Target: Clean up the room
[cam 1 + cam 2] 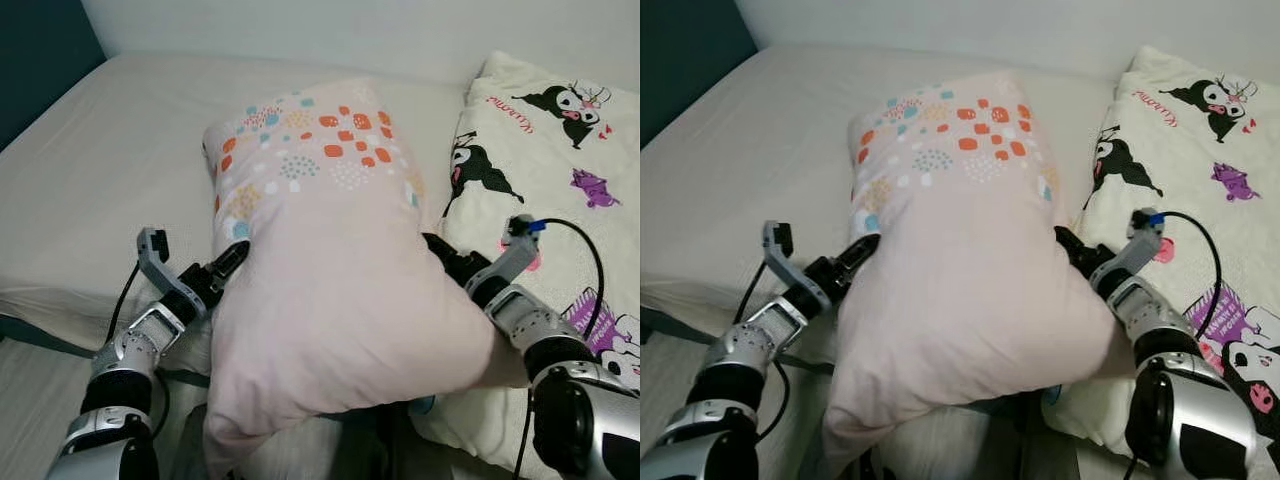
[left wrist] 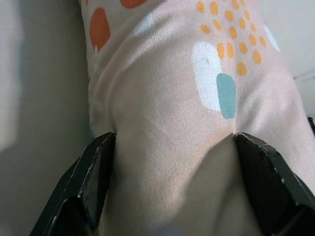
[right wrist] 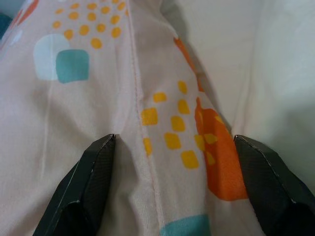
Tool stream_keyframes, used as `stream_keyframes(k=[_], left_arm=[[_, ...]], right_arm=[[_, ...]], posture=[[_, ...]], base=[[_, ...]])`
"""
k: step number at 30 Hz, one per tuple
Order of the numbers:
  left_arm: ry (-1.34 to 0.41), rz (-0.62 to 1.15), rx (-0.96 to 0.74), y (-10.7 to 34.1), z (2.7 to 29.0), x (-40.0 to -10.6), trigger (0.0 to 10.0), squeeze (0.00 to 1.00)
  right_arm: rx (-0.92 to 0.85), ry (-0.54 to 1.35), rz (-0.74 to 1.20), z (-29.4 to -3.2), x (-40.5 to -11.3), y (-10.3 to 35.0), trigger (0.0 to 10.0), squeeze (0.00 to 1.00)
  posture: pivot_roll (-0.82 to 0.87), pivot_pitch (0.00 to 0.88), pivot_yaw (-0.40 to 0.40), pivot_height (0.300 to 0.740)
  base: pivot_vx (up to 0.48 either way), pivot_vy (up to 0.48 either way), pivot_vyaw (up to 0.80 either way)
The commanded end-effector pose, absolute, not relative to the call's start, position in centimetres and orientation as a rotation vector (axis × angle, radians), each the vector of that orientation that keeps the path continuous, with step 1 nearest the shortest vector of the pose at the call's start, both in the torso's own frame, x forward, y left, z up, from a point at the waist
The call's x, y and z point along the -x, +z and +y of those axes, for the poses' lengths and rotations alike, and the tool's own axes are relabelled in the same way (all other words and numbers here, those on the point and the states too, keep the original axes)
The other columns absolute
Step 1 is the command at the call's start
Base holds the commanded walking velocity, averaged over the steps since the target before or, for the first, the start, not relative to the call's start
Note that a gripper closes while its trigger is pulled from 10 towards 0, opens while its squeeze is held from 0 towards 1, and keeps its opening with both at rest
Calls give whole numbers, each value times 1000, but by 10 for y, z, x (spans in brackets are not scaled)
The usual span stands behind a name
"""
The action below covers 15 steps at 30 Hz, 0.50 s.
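Pillow (image 1: pixel 330 260) held between both hands over the near edge of the bed (image 1: pixel 110 170), far end resting on the mattress, blanket (image 1: pixel 560 150) just beside it. Left hand (image 1: pixel 228 262) presses on the pillow's left edge, its fingers (image 2: pixel 93 182) wide open; right hand (image 1: pixel 440 252) presses on the right edge likewise. Step in hand: placing the pillow. Next, probably: carry it toward the head of the bed, keeping both hands level, then release.
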<state>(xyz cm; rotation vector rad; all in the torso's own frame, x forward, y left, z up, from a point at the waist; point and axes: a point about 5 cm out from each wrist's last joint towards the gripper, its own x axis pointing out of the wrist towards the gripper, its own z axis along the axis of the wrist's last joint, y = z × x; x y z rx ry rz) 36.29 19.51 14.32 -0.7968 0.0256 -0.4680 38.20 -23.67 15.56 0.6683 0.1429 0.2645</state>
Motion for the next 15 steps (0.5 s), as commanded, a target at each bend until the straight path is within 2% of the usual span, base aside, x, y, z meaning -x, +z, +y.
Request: stream_keyframes(k=[1,2,3,5,6,7,11,15], left_arm=[[-487,52,817,137,189,-361,10000,1000],[-496,44,831,139,187,-362,10000,1000],[-502,43,835,141,184,-364,10000,1000],[-504,43,836,142,183,-364,10000,1000],[-502,42,841,143,181,-365,10000,1000],[-503,40,846,144,181,-366,10000,1000],[-524,31,862,146,179,-365,10000,1000],[-547,30,868,147,177,-363,10000,1000]], right_arm=[[-673,296,242,-223,-377,134,10000,1000],[-678,319,255,-217,-377,132,10000,843],[-683,345,268,-209,-377,130,10000,537],[-686,360,274,-205,-377,129,10000,537],[-705,388,277,-199,-377,129,10000,141],[-729,423,280,-192,-378,129,10000,0],[-781,506,297,-176,-376,127,10000,0],[-811,515,306,-173,-374,124,10000,0]], posture=[[68,377,4,567],[66,375,6,567],[67,373,5,567],[67,373,5,567],[68,372,4,567],[67,372,3,567],[52,367,6,567],[45,366,7,567]], base=[[0,0,0],[0,0,0],[0,0,0],[0,0,0],[0,0,0],[0,0,0],[0,0,0],[0,0,0]])
